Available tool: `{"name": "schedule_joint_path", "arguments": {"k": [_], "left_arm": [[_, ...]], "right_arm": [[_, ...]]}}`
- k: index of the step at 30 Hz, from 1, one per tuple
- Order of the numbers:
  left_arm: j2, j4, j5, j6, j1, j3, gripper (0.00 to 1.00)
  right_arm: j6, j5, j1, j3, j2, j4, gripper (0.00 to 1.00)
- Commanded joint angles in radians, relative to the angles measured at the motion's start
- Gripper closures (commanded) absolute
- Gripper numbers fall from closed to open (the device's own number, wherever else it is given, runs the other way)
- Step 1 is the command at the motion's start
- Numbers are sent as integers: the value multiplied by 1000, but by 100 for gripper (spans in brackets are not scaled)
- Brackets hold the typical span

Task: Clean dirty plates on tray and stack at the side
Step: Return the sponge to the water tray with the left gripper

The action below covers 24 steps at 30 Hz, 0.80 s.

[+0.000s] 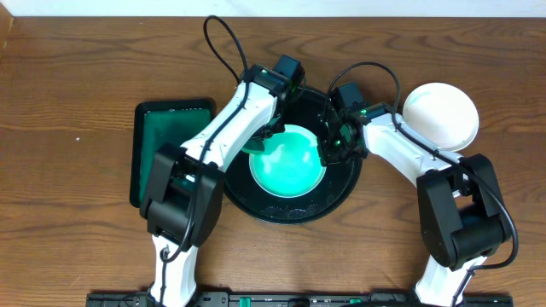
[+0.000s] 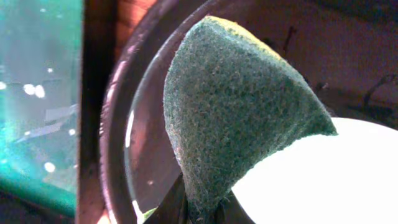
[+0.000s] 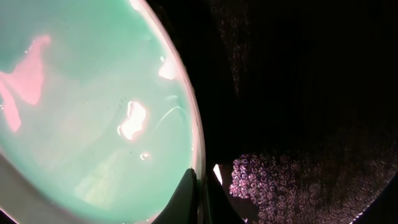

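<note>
Overhead | 2 plates [image 1: 287, 162] [image 1: 440, 115] | 2 trays [image 1: 343, 193] | left claw [image 2: 198, 211] pinching sponge [image 2: 236, 112] | right claw [image 3: 202, 199] pinching 1 plate [image 3: 93, 112]

Overhead the light is soft and even, with faint shadows around the tray [image 1: 341, 189], and the white plate [image 1: 440, 115] right of the tray keeps its detail. From the left wrist the sponge [image 2: 236, 118] above the tray is sharp; from the right wrist the tray is nearly black and grainy, with bright glints on the teal plate [image 3: 93, 112] inside it.
</note>
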Motion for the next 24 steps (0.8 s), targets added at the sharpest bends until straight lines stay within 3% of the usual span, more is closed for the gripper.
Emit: {"name": "schedule_joint_path", "arguments": {"k": [1, 10, 15, 24], "left_arm": [[-75, -35, -31, 16, 48, 25, 93], [-89, -128, -31, 17, 295, 25, 93], [-87, -124, 55, 77, 415, 6, 93], [-63, -80, 66, 96, 481, -82, 93]], "right_arm": [[0, 55, -8, -1, 5, -6, 99], [0, 55, -8, -1, 5, -9, 99], [0, 55, -8, -1, 5, -5, 99], [0, 55, -8, -1, 5, -5, 99]]}}
